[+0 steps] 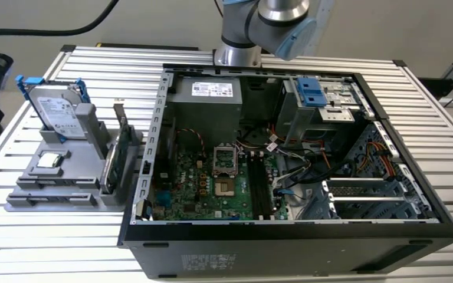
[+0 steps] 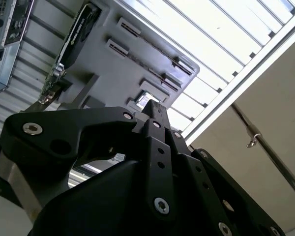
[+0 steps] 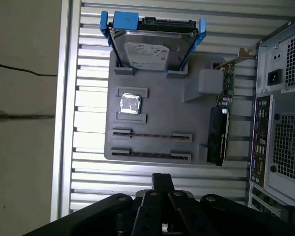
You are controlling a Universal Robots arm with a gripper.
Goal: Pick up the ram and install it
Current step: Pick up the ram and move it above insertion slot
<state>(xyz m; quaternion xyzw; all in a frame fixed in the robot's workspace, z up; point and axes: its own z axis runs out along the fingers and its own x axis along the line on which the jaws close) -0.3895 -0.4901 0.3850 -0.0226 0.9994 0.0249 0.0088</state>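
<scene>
The ram (image 3: 151,136) is a thin dark stick standing on edge in slotted blocks on the grey holder (image 3: 162,118). A second stick like it (image 3: 150,154) stands parallel, nearer my gripper. In the first wrist view my gripper (image 3: 162,179) hangs high over the slatted table, just off the holder's edge beside the sticks. Its black fingertips (image 2: 155,109) meet with nothing between them. The motherboard's black slots (image 1: 259,186) lie inside the open computer case (image 1: 289,227).
The holder (image 1: 53,177) also carries a silver hard drive in a blue bracket (image 3: 150,42), a square chip (image 3: 129,104) and a green card on edge (image 3: 221,113). My arm (image 1: 266,23) rises behind the case. Cables (image 1: 289,150) cross the case interior.
</scene>
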